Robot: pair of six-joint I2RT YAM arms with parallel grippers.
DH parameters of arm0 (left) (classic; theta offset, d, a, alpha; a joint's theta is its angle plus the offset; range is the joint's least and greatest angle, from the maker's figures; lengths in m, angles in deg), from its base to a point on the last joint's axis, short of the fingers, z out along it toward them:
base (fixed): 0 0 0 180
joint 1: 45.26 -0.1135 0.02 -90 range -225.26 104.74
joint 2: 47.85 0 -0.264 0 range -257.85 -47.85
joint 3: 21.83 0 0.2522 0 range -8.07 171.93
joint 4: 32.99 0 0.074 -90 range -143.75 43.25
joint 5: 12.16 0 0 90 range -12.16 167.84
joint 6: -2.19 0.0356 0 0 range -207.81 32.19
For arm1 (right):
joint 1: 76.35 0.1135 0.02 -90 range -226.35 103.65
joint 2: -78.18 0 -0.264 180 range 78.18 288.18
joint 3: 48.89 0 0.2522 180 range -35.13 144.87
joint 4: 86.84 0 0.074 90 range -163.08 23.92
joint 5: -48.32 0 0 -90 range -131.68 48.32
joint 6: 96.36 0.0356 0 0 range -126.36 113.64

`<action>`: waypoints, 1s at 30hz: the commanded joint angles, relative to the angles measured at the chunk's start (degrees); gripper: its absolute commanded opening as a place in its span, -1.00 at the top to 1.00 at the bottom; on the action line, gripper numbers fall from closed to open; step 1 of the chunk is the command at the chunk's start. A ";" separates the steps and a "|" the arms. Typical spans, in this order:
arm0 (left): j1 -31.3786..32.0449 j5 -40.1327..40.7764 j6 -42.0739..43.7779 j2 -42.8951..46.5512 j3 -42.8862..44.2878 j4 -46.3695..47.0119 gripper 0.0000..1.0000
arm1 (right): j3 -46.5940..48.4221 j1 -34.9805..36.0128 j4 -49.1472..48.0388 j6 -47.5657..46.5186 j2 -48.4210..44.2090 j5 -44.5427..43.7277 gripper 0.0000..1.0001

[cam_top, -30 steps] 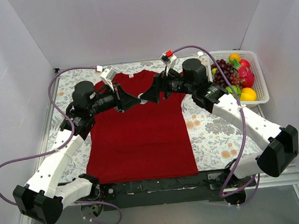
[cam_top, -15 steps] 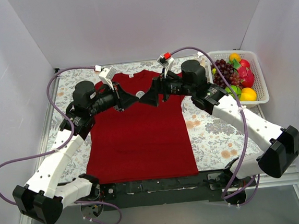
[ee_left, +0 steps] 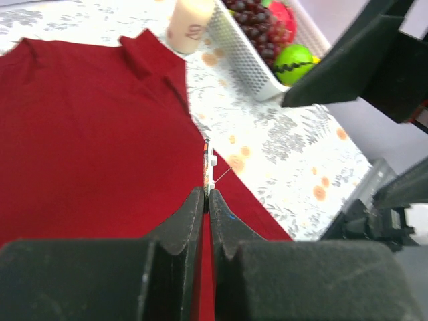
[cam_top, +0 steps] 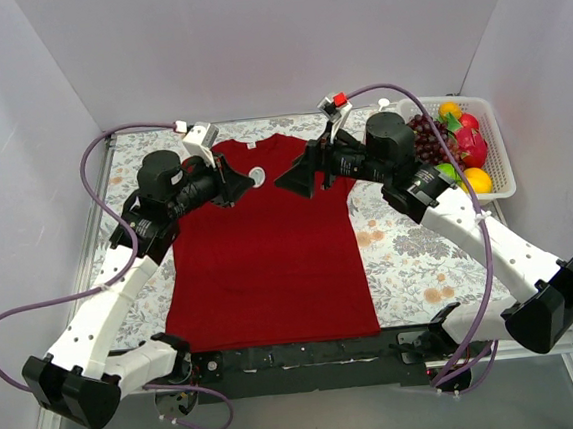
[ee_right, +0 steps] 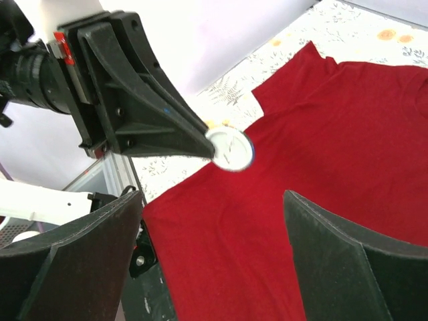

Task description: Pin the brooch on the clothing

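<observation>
Pinching the round pale brooch [ee_right: 229, 149] by its edge between pressed-together fingertips, left gripper [cam_top: 248, 183] over the upper chest of the dark red T-shirt [cam_top: 266, 266], T-shirt flat on floral tablecloth [cam_top: 403, 256], right gripper [cam_top: 297, 179] spread wide, facing the brooch, apart from it.

Both arms reach from the bottom corners of the top view toward its upper centre, with their elbows out to the sides. The left gripper [cam_top: 247, 182] has its fingers pressed together and pinches the brooch [cam_top: 256, 174] at their tips. The right gripper [cam_top: 296, 178] faces it from just beside, fingers spread wide and holding nothing.
</observation>
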 commanded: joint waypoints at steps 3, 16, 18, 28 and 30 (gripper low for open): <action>0.08 11.10 6.02 -1.65 3.61 -5.28 1.00 | -1.09 -0.47 -1.73 -0.96 -1.05 -0.62 -0.85; 0.08 27.80 13.58 -6.66 4.75 -6.25 1.00 | -3.64 -0.99 -0.24 -2.64 -0.44 -0.80 -0.86; 0.08 29.12 14.89 -7.54 4.40 -5.81 1.00 | -3.99 -0.99 -0.41 -2.81 -0.09 -0.62 -0.85; 0.08 32.99 22.10 -11.15 1.59 0.33 1.00 | -5.49 -3.98 -1.20 -2.81 1.50 2.19 -0.85; 0.08 33.61 23.60 -12.37 1.24 1.05 1.00 | -5.93 -4.42 -1.29 -2.72 1.76 2.80 -0.85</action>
